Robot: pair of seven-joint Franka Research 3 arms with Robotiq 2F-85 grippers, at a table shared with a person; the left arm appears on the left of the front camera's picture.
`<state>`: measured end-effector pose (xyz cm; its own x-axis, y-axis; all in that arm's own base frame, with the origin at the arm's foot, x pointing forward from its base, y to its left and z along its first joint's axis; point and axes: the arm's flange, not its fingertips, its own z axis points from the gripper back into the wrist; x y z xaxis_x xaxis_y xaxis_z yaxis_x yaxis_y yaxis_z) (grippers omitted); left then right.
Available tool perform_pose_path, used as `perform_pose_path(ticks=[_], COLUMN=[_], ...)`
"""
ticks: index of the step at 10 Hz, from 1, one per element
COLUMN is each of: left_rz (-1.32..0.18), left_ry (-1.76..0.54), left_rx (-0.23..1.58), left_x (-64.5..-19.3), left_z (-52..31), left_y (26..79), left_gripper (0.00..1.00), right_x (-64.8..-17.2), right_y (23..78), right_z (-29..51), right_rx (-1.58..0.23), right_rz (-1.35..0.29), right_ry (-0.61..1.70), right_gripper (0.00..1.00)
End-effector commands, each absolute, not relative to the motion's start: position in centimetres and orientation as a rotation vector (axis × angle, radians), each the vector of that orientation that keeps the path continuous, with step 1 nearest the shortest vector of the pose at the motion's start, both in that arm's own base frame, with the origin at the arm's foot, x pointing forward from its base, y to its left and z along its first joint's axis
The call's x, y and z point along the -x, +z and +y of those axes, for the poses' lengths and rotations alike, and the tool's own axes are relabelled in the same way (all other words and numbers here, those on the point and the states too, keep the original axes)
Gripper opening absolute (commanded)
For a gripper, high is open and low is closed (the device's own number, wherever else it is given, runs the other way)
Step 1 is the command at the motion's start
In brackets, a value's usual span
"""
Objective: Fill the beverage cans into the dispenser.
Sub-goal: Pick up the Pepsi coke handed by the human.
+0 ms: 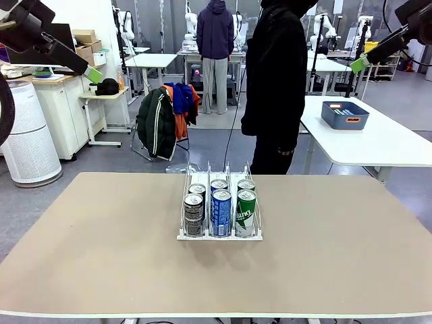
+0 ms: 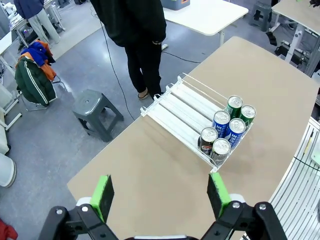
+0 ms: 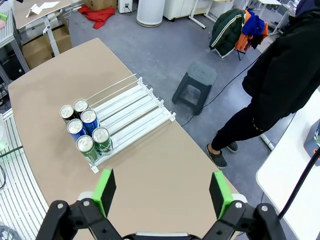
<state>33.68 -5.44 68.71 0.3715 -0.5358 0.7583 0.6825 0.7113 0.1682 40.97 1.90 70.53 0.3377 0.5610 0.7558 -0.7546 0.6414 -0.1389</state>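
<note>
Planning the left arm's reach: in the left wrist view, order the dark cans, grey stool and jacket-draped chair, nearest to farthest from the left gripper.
1. dark cans: on the table.
2. grey stool: floor, just past the table.
3. jacket-draped chair: floor, farther off.

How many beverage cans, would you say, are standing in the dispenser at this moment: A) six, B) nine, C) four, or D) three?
A: the dispenser holds two dark cans, two blue cans and two green cans, one pair in each of its three lanes.
</note>
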Motion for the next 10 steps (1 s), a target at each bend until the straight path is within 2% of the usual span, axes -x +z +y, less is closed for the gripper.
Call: perform_pose_path(ticks=[1,3,6,10], left_rz=[-0.898,-0.896,-0.748,-0.783], left_ry=[-0.779,-0.785,-0.803,-0.836], left_rx=[0.176,0.184,0.273,0.296], left_x=[-33.8,-33.7,-32.2,-30.4], left_z=[-5.1,-5.4,-6.7,-5.7], left_y=[68.7,68.7,69.2,70.8], left_gripper=[1.0,1.0,1.0,1.0], right_x=[-41.0,-41.0,-41.0,-41.0], right_y=[70.6,70.6,70.6,70.6], right_z=[1.9,1.9,1.9,1.9], right_rx=[-0.261,-0.261,-0.261,-0.261], right_rz=[-0.861,-0.861,-0.861,-0.861], right_ry=[0.875,0.875,0.875,0.875], right_gripper=[1.0,1.0,1.0,1.0])
